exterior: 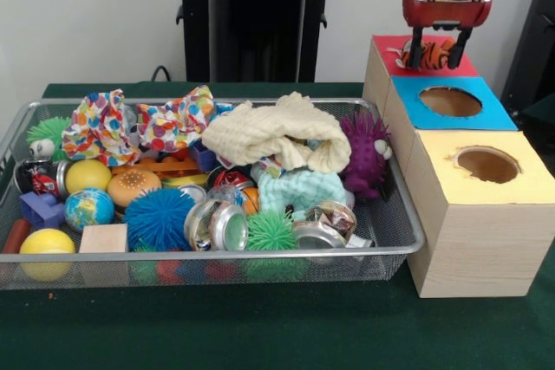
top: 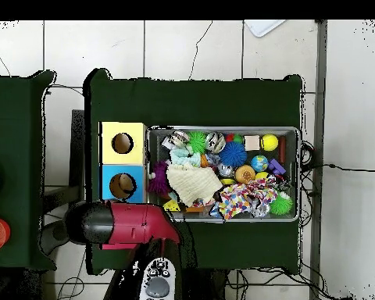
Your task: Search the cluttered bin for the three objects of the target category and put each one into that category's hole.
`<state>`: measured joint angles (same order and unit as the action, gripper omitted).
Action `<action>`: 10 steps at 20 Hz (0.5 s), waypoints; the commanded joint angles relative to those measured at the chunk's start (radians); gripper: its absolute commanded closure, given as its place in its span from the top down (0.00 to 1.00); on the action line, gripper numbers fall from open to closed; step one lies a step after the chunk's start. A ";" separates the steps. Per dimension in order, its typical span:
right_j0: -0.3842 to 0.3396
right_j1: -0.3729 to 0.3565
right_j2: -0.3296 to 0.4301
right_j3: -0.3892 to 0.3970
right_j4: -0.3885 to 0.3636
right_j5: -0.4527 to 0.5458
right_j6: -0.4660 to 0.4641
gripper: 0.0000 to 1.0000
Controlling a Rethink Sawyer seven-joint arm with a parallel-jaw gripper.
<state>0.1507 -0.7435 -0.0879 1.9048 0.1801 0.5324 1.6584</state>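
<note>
The gripper (exterior: 438,51) held the orange striped toy (exterior: 431,55) between its jaws over the red box (exterior: 461,67); it should open only when centred above the hole.

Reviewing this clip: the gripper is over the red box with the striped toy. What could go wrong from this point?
The gripper is shut on the orange striped toy just above the red-topped box. The hole there is hidden behind the toy, so a release slightly off centre might leave it resting on the red top. In the wire bin, the cream cloth drapes over other items, so remaining targets may be covered and hard to find.
</note>
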 commanded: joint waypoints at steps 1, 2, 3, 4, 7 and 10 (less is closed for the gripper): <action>0.008 0.002 -0.002 0.095 0.057 -0.010 0.278 1.00; 0.012 0.000 -0.005 0.099 0.061 0.003 0.284 1.00; 0.016 0.000 -0.008 0.098 0.061 0.012 0.286 1.00; 0.019 0.001 -0.011 0.098 0.062 0.021 0.287 1.00; 0.017 0.008 -0.014 0.092 0.070 0.042 0.287 1.00; 0.007 0.019 -0.007 0.076 0.082 0.082 0.280 1.00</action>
<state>0.1725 -0.7500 -0.0982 1.9540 0.1986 0.5324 1.6600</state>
